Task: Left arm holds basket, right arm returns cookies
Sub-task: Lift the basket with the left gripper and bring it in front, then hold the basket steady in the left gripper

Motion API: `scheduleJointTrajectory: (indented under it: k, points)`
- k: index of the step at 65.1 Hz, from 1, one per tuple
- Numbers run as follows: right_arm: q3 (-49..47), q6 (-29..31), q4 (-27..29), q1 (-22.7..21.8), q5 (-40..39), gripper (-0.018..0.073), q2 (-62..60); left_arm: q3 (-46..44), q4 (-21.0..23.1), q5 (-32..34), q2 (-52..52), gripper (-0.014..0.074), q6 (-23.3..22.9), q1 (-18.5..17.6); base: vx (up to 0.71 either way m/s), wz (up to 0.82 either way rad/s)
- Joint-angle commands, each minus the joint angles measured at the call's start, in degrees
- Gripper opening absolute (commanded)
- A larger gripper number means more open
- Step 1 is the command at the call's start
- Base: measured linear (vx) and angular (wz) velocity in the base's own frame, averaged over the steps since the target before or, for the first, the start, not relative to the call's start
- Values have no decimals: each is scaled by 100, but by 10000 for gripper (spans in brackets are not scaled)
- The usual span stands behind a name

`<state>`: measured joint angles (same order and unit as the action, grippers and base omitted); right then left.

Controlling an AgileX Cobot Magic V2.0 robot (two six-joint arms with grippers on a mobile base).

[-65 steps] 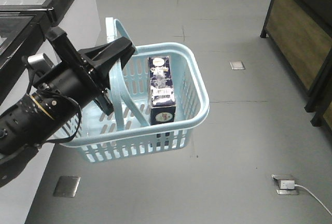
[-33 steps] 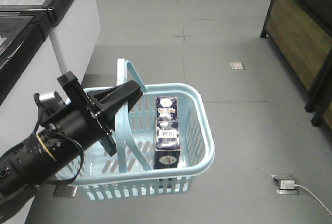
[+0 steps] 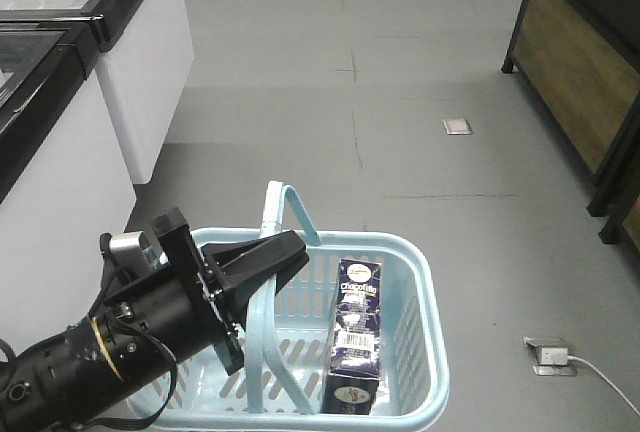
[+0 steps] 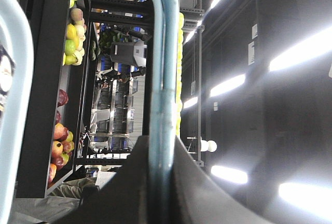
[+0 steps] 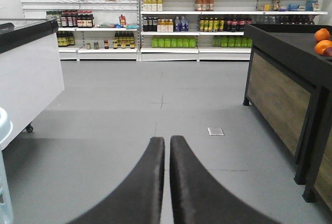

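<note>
Left wrist view first: the left gripper [image 4: 158, 154] is clamped on the basket handle [image 4: 162, 79], with the pale blue hoop running straight up out of the black jaws. From the exterior front-facing view, that same left gripper [image 3: 288, 257] carries the basket [image 3: 360, 240] off the grey floor [image 3: 400, 102]. The load hangs below and to the right of its tips.

The cookie box [image 3: 358, 337] sits inside the basket, just right of the gripper tips and lower, close to the right-hand wall. Whether it lies flat or leans on that wall, I cannot tell.

Over to the right gripper [image 5: 167, 142]: its fingers are pressed together with nothing between them. It points out over open floor, with the box nowhere in its view.

Now, the box itself looks like thin cardboard. It's probably light and stiff along its edges, but easy to dent on the broad printed faces. A glossy print could be a touch slippery. The best hold is across the two narrow sides near the upper half, with moderate squeeze, coming in from above and clear of the hoop crossing beside it.
</note>
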<state>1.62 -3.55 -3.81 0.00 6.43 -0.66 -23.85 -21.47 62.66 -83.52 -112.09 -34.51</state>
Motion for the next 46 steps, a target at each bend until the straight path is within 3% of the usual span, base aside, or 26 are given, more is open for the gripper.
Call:
scheduleJointTrajectory:
  k: [1,19,33,46]
  points:
    - [101,25,-44,-4,-389,-6,-73,-154,274,1606,293,-3,17,-39,0,0]
    - [101,25,-44,-4,-389,-6,-73,-154,419,1606,393,-3,32,-46,0,0]
    - [101,25,-44,-4,-389,-6,-73,-154,825,1606,393,-3,248,-337,0,0]
    - [101,25,-44,-4,-389,-6,-73,-154,849,1606,393,-3,347,-497,0,0]
